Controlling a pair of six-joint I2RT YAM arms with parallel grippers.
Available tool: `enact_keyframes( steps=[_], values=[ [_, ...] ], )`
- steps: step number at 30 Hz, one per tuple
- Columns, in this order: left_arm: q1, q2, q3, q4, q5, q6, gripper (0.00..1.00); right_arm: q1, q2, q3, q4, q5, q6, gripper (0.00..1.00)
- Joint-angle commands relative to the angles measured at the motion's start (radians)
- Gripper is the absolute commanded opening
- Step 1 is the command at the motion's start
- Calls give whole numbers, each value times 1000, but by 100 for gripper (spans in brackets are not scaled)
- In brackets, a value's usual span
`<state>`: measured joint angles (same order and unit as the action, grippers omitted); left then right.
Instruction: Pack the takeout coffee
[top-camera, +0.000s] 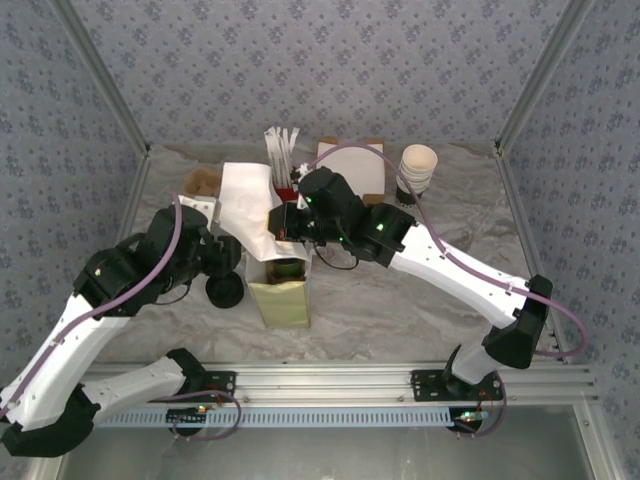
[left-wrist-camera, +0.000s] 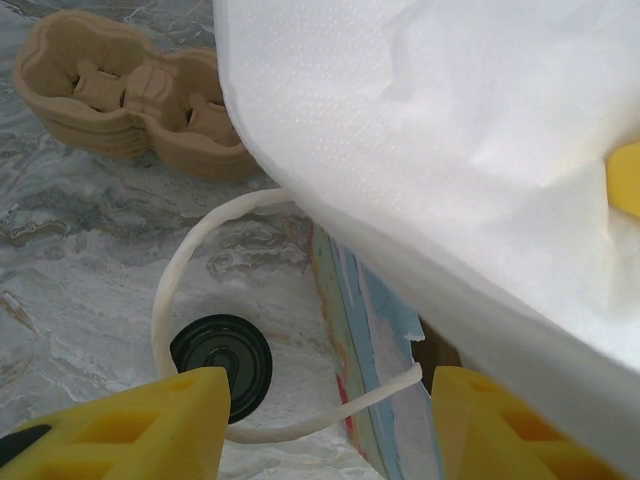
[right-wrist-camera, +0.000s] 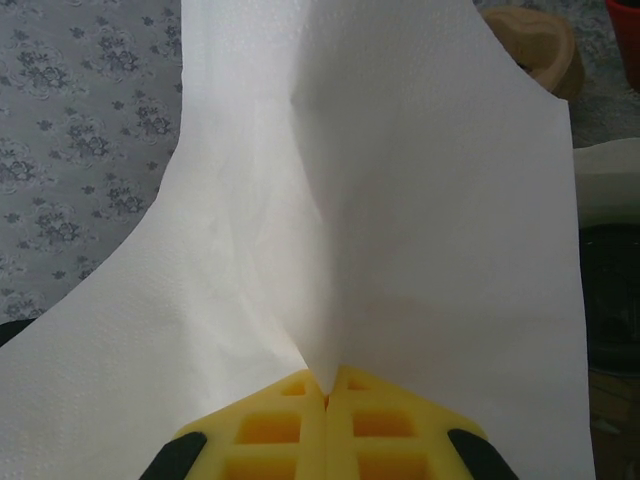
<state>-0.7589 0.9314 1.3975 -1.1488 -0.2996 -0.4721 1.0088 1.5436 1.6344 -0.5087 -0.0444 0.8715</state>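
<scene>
Right claw (right-wrist-camera: 325, 388) pinches white napkin (right-wrist-camera: 380, 200); left claw (left-wrist-camera: 322, 405) — agape.

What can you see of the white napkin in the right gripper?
The napkin is a thin white paper sheet, faintly embossed, soft-looking and creased, with a fold rising from where the right gripper is shut on its edge. It is held up off the table, spread above the open paper bag.

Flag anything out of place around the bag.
A round black lid lies loose on the table beside the paper bag, on no cup. A white napkin, pinched in the right gripper, hangs over the bag.
</scene>
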Motion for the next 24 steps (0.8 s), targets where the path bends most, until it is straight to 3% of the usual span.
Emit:
enact_keyframes(
  steps=[1,17,24],
  values=[
    [8,-3,-5,8,4,-2,56,10,-2,-24,-41,36,-13,0],
    [10,3,-27,24,6,1,57,35,-7,-88,-88,139,-32,0],
    [58,13,-40,35,51,10,57,45,20,-78,-123,162,-66,0]
  ],
)
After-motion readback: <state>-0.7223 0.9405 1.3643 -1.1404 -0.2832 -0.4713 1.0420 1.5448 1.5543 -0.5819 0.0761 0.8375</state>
